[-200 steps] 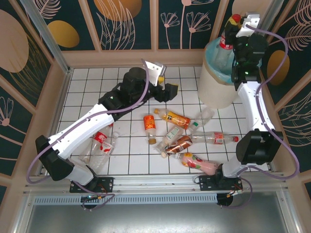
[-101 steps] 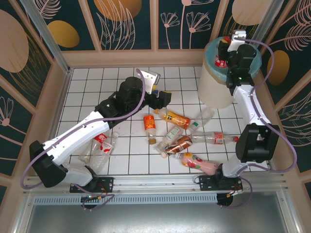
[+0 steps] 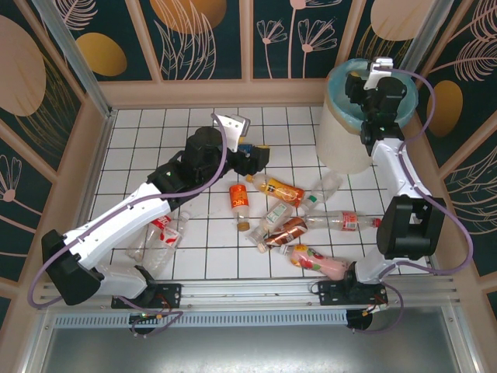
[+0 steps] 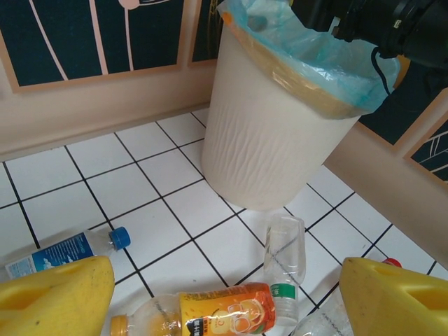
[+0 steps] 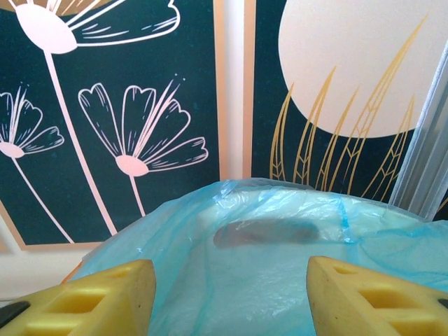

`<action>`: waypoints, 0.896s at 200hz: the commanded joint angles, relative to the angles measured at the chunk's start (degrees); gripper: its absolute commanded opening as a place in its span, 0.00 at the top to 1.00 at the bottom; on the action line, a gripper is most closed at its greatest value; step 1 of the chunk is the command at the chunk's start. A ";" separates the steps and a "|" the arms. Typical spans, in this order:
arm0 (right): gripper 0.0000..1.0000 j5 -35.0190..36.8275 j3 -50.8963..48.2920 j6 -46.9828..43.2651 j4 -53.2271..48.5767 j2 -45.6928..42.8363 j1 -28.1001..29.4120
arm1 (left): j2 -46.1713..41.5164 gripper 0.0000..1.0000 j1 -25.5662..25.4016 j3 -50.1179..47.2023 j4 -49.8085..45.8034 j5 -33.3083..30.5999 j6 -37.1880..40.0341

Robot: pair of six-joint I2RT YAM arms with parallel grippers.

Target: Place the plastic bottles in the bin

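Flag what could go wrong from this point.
1. The left jaws stand open above the orange-label bottle. The clear bottle lies close beside it, so closing may nudge or catch both.
2. The right jaws hang open over the bin, close to its turquoise bag. Pulling back could snag it and tip the bin.

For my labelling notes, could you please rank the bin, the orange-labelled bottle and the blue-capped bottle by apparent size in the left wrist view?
1. bin, clearly largest.
2. orange-labelled bottle.
3. blue-capped bottle, which is partly hidden, so second and third are unsure.
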 commanded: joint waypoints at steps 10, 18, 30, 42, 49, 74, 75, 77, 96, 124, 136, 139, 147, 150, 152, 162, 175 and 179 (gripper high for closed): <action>0.41 0.71 -0.45 0.03 2.84 -4.44 -0.32 | -1.71 0.16 -0.43 -1.09 2.33 -1.40 0.46; 0.41 0.42 -0.53 0.20 2.79 -4.95 -0.28 | -1.79 0.16 -0.40 -1.33 2.34 -1.62 0.46; 0.41 -0.03 -0.56 0.57 2.67 -5.77 -0.32 | -2.00 0.16 -0.41 -1.62 2.34 -1.86 0.49; 0.40 -0.64 -0.42 1.39 2.43 -6.72 -0.32 | -2.23 0.16 -0.37 -1.91 2.34 -1.89 0.48; 0.39 -1.29 -0.31 2.54 2.01 -7.40 -0.27 | -2.38 0.16 -0.42 -2.10 2.10 -1.91 0.40; 0.38 -7.09 1.70 7.39 -2.55 -10.75 0.34 | -3.24 0.15 -0.41 -3.30 1.47 -3.01 0.93; 0.38 -7.28 1.71 7.57 -2.67 -11.02 0.40 | -3.30 0.15 -0.42 -3.34 1.46 -3.01 0.95; 0.38 -7.70 1.72 7.98 -2.96 -11.37 0.54 | -3.45 0.15 -0.41 -3.41 1.46 -3.30 0.99; 0.37 -10.03 -0.10 12.59 -4.27 -15.89 2.35 | -4.23 0.14 -0.41 -4.29 1.44 -5.38 0.84; 0.38 -9.35 -7.25 14.31 -6.23 -23.10 12.63 | -4.94 0.13 -0.38 -5.13 0.76 -8.94 -0.96; 0.38 -5.76 -9.97 12.31 -7.99 -25.42 18.98 | -5.33 0.13 -0.40 -5.52 -0.15 -10.34 -2.10; 0.38 -5.07 -10.65 12.04 -8.39 -25.75 20.34 | -5.45 0.13 -0.43 -5.69 -0.33 -10.61 -2.45; 0.38 -3.84 -12.18 11.74 -9.41 -26.66 23.45 | -6.00 0.12 -0.35 -6.36 -0.61 -11.17 -3.26; 0.38 -3.72 -12.70 11.67 -9.86 -26.88 24.40 | -6.18 0.12 -0.35 -6.70 -0.65 -11.22 -3.64; 0.38 -3.69 -13.00 11.73 -10.22 -26.96 24.99 | -6.35 0.12 -0.39 -6.89 -0.65 -11.40 -3.78; 0.38 -3.28 -14.18 12.44 -11.84 -27.18 27.45 | -7.25 0.12 -0.37 -8.18 -0.65 -11.94 -4.74; 0.38 -3.52 -15.31 13.27 -14.00 -27.14 30.21 | -8.23 0.11 -0.43 -9.94 -0.72 -12.73 -6.14; 0.38 -3.59 -15.64 13.30 -14.62 -27.00 31.05 | -8.50 0.11 -0.38 -10.44 -0.81 -12.95 -6.55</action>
